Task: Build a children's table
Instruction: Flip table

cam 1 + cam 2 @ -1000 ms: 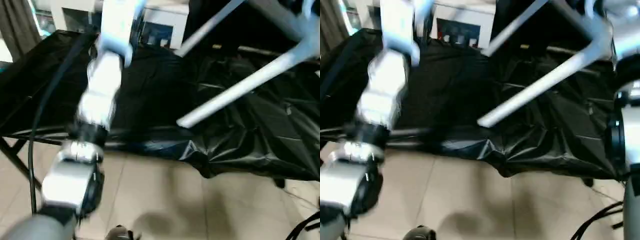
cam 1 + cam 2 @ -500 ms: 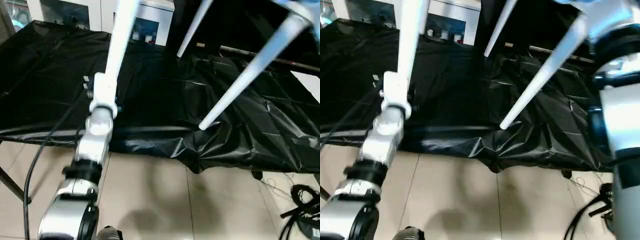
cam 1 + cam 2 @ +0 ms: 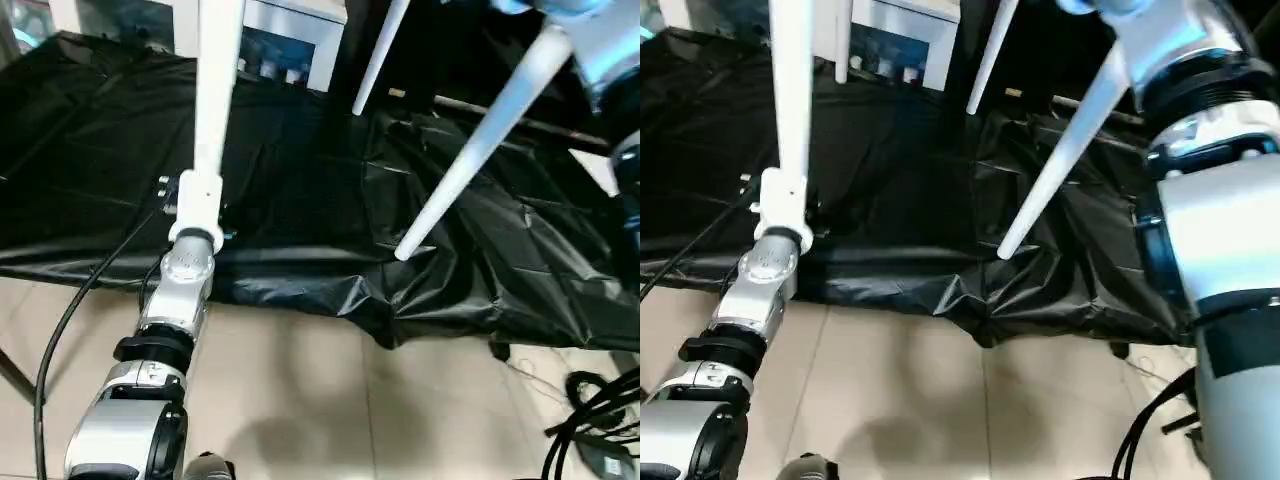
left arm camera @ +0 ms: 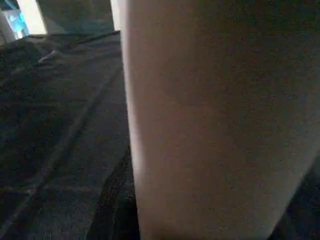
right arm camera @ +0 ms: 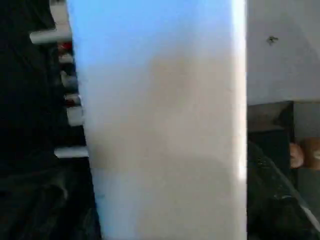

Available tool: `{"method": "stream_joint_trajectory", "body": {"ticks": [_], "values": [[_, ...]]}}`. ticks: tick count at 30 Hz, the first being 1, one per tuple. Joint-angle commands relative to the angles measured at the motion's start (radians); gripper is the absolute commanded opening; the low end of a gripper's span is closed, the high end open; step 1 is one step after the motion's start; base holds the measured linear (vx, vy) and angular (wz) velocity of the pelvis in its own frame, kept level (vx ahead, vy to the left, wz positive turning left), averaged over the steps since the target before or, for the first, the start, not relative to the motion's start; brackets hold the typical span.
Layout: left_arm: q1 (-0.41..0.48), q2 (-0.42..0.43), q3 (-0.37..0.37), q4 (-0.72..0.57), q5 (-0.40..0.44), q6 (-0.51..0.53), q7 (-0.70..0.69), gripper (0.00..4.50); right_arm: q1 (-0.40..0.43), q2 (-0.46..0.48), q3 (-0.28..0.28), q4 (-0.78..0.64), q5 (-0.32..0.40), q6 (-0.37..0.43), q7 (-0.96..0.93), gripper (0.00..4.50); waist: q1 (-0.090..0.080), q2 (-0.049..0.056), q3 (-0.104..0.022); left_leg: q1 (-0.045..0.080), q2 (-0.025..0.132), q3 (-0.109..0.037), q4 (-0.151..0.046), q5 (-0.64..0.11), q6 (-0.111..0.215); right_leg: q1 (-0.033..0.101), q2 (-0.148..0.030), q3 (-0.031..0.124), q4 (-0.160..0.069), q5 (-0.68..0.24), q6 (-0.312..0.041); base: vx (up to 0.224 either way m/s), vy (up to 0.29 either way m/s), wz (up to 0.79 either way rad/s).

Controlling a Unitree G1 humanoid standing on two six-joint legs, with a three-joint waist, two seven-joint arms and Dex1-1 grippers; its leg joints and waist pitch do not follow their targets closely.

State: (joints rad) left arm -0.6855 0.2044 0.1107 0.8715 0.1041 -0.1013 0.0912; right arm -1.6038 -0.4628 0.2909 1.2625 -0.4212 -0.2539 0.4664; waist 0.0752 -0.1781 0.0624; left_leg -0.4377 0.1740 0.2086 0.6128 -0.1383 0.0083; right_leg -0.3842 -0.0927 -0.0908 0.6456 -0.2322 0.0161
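Observation:
The children's table is held up over the work surface with its white tubular legs pointing down; its top is out of view above. One leg (image 3: pixel 218 80) stands upright and ends at my left gripper (image 3: pixel 197 195), and this leg (image 4: pixel 215 125) looms close in the left wrist view. A second leg (image 3: pixel 480 150) slants down to a free end above the black sheet. A third leg (image 3: pixel 375 60) hangs farther back. My right forearm (image 3: pixel 1210 200) rises to the slanting leg's upper end. A white surface (image 5: pixel 160 120) sits right against the right wrist camera.
A black sheet (image 3: pixel 300 170) covers a low work table, its crumpled front edge (image 3: pixel 380 300) hanging over the tiled floor (image 3: pixel 330 400). A white glass-door cabinet (image 3: pixel 290 40) stands behind. Black cables (image 3: pixel 600 400) lie on the floor at right, and a cable (image 3: pixel 75 310) runs beside my left arm.
The legs have swung from a shallow slant to much steeper, and the left one now stands upright. My left arm has straightened under it. The head camera has also shifted.

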Motion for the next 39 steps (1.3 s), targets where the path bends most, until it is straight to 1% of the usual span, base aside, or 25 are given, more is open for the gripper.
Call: {"method": "stream_joint_trajectory", "body": {"ticks": [1,4,7,10,12,14,15,16,19,22,24,26,27,28,29,30,31,32,33,34,35,36,37,38,39], "values": [[-0.059,-0.007,0.001,0.031,-0.011,0.017,0.012,1.14,0.062,0.015,0.008,0.058,-0.001,-0.001,0.072,2.94,-0.019,0.041,-0.064,0.081,0.078,-0.056,-0.084,-0.633,-0.206,-0.031,-0.071,0.055,-0.087,-0.249,-0.125,0.000,0.000,0.00],[-0.069,0.001,0.004,0.057,-0.008,0.001,0.018,1.14,0.067,0.025,0.000,0.055,0.008,-0.016,0.079,3.04,-0.019,0.040,-0.063,0.081,0.078,-0.058,-0.084,-0.643,-0.211,-0.031,-0.072,0.055,-0.087,-0.256,-0.122,0.000,0.000,0.00],[-0.075,0.008,0.006,0.073,-0.006,-0.009,0.021,1.14,0.079,0.035,-0.007,0.044,0.022,-0.047,0.099,3.46,-0.022,0.040,-0.063,0.079,0.079,-0.058,-0.087,-0.638,-0.217,-0.030,-0.072,0.054,-0.084,-0.237,-0.127,0.000,0.000,0.00],[-0.080,0.013,0.005,0.086,-0.004,-0.014,0.023,1.14,0.092,0.042,-0.010,0.033,0.031,-0.069,0.115,3.55,-0.026,0.039,-0.064,0.077,0.079,-0.059,-0.086,-0.621,-0.211,-0.026,-0.074,0.055,-0.084,-0.218,-0.133,0.000,0.000,0.00],[-0.083,0.015,0.004,0.092,-0.004,-0.018,0.023,1.14,0.096,0.042,-0.008,0.030,0.029,-0.076,0.123,3.86,-0.026,0.039,-0.065,0.078,0.079,-0.058,-0.085,-0.618,-0.208,-0.026,-0.073,0.054,-0.083,-0.215,-0.137,0.000,0.000,0.00],[-0.088,0.017,0.001,0.104,-0.003,-0.024,0.023,1.14,0.106,0.039,0.000,0.022,0.023,-0.091,0.135,3.93,-0.026,0.039,-0.064,0.077,0.079,-0.057,-0.085,-0.610,-0.204,-0.025,-0.074,0.055,-0.083,-0.212,-0.141,0.000,0.000,0.00],[-0.092,0.019,0.000,0.114,-0.001,-0.029,0.024,1.14,0.115,0.032,0.017,0.012,0.008,-0.116,0.134,4.06,-0.026,0.039,-0.065,0.077,0.079,-0.058,-0.085,-0.604,-0.205,-0.023,-0.074,0.055,-0.082,-0.208,-0.141,0.000,0.000,0.00],[-0.096,0.019,-0.001,0.125,0.001,-0.035,0.025,1.14,0.120,0.027,0.027,0.005,-0.004,-0.133,0.130,4.06,-0.026,0.044,-0.065,0.079,0.078,-0.057,-0.085,-0.603,-0.207,-0.024,-0.072,0.054,-0.084,-0.198,-0.141,0.000,0.000,0.00],[-0.102,0.018,-0.004,0.136,0.005,-0.037,0.028,1.14,0.126,0.020,0.037,-0.006,-0.018,-0.158,0.115,4.42,-0.026,0.043,-0.066,0.079,0.078,-0.057,-0.084,-0.603,-0.207,-0.023,-0.073,0.054,-0.082,-0.197,-0.145,0.000,0.000,0.00],[-0.106,0.017,-0.006,0.146,0.007,-0.043,0.035,1.14,0.142,0.010,0.029,-0.051,-0.023,-0.232,0.029,4.49,-0.027,0.041,-0.065,0.079,0.079,-0.058,-0.084,-0.612,-0.210,-0.024,-0.075,0.053,-0.083,-0.215,-0.143,0.000,0.000,0.00],[-0.106,0.017,-0.006,0.148,0.007,-0.046,0.037,1.14,0.157,0.012,0.001,-0.086,0.011,-0.272,0.026,4.50,-0.027,0.039,-0.065,0.080,0.079,-0.058,-0.084,-0.613,-0.208,-0.025,-0.074,0.053,-0.084,-0.219,-0.140,0.000,0.000,0.00],[-0.105,0.019,-0.006,0.151,0.006,-0.050,0.038,1.14,0.175,0.017,-0.038,-0.130,0.057,-0.326,0.017,4.50,-0.027,0.037,-0.067,0.078,0.079,-0.059,-0.083,-0.604,-0.196,-0.021,-0.076,0.054,-0.085,-0.206,-0.137,0.000,0.000,0.00],[-0.104,0.019,-0.007,0.155,0.007,-0.053,0.038,1.14,0.186,0.024,-0.066,-0.155,0.093,-0.362,0.015,4.50,-0.027,0.039,-0.068,0.076,0.079,-0.058,-0.083,-0.594,-0.191,-0.018,-0.077,0.055,-0.086,-0.193,-0.135,0.000,0.000,0.00],[-0.104,0.020,-0.008,0.161,0.008,-0.055,0.038,1.14,0.200,0.035,-0.098,-0.180,0.144,-0.387,0.033,4.50,-0.027,0.046,-0.071,0.075,0.079,-0.061,-0.083,-0.584,-0.184,-0.016,-0.076,0.054,-0.082,-0.178,-0.137,0.000,0.000,0.00],[-0.104,0.021,-0.010,0.165,0.009,-0.056,0.038,1.14,0.213,0.035,-0.105,-0.202,0.161,-0.414,0.038,4.50,-0.029,0.042,-0.072,0.074,0.078,-0.058,-0.083,-0.574,-0.178,-0.015,-0.074,0.055,-0.083,-0.165,-0.138,0.000,0.000,0.00],[-0.104,0.021,-0.010,0.168,0.010,-0.057,0.038,1.14,0.220,0.034,-0.105,-0.214,0.166,-0.428,0.039,4.50,-0.026,0.042,-0.072,0.076,0.080,-0.059,-0.083,-0.563,-0.176,-0.016,-0.075,0.054,-0.082,-0.152,-0.139,0.000,0.000,0.00],[-0.106,0.021,-0.010,0.171,0.010,-0.057,0.037,1.14,0.233,0.031,-0.103,-0.234,0.168,-0.445,0.035,4.50,-0.025,0.047,-0.072,0.079,0.080,-0.057,-0.084,-0.553,-0.175,-0.018,-0.070,0.053,-0.079,-0.133,-0.146,0.000,0.000,0.00],[-0.108,0.022,-0.010,0.175,0.011,-0.058,0.038,1.14,0.254,0.033,-0.110,-0.266,0.190,-0.472,0.037,4.50,-0.024,0.044,-0.072,0.079,0.080,-0.055,-0.085,-0.547,-0.174,-0.018,-0.069,0.053,-0.081,-0.124,-0.147,0.000,0.000,0.00],[-0.110,0.023,-0.011,0.178,0.011,-0.059,0.039,1.14,0.286,0.041,-0.125,-0.317,0.242,-0.499,0.062,4.50,-0.023,0.044,-0.073,0.078,0.079,-0.054,-0.085,-0.536,-0.169,-0.014,-0.071,0.054,-0.080,-0.108,-0.149,0.000,0.000,0.00],[-0.110,0.023,-0.011,0.178,0.011,-0.059,0.040,1.14,0.292,0.042,-0.127,-0.327,0.249,-0.504,0.065,4.50,-0.022,0.043,-0.073,0.077,0.079,-0.054,-0.084,-0.526,-0.164,-0.011,-0.072,0.054,-0.079,-0.099,-0.148,0.000,0.000,0.00],[-0.111,0.023,-0.011,0.181,0.012,-0.061,0.041,1.14,0.332,0.047,-0.135,-0.394,0.297,-0.528,0.080,4.50,-0.021,0.044,-0.075,0.075,0.079,-0.055,-0.085,-0.512,-0.159,-0.009,-0.071,0.053,-0.077,-0.085,-0.147,0.000,0.000,0.00],[-0.112,0.024,-0.013,0.185,0.014,-0.062,0.045,1.14,0.361,0.050,-0.138,-0.439,0.319,-0.527,0.086,4.50,-0.018,0.042,-0.076,0.077,0.080,-0.054,-0.084,-0.488,-0.148,-0.006,-0.072,0.054,-0.076,-0.058,-0.148,0.000,0.000,0.00],[-0.111,0.024,-0.012,0.188,0.011,-0.073,0.040,1.14,0.433,0.058,-0.139,-0.536,0.354,-0.510,0.089,4.50,-0.019,0.041,-0.078,0.074,0.080,-0.054,-0.084,-0.461,-0.141,-0.002,-0.070,0.054,-0.072,-0.033,-0.151,0.000,0.000,0.00],[-0.111,0.024,-0.012,0.188,0.011,-0.073,0.040,1.14,0.433,0.058,-0.139,-0.536,0.354,-0.510,0.089,4.50,-0.017,0.049,-0.076,0.074,0.079,-0.055,-0.087,-0.445,-0.134,0.002,-0.068,0.054,-0.071,-0.016,-0.151,0.000,0.000,0.00],[-0.110,0.023,-0.010,0.192,0.004,-0.079,0.024,1.14,0.477,0.067,-0.142,-0.587,0.377,-0.486,0.096,4.50,-0.018,0.045,-0.077,0.074,0.081,-0.054,-0.086,-0.420,-0.126,0.003,-0.069,0.055,-0.069,0.013,-0.153,0.000,0.000,0.00]]}}
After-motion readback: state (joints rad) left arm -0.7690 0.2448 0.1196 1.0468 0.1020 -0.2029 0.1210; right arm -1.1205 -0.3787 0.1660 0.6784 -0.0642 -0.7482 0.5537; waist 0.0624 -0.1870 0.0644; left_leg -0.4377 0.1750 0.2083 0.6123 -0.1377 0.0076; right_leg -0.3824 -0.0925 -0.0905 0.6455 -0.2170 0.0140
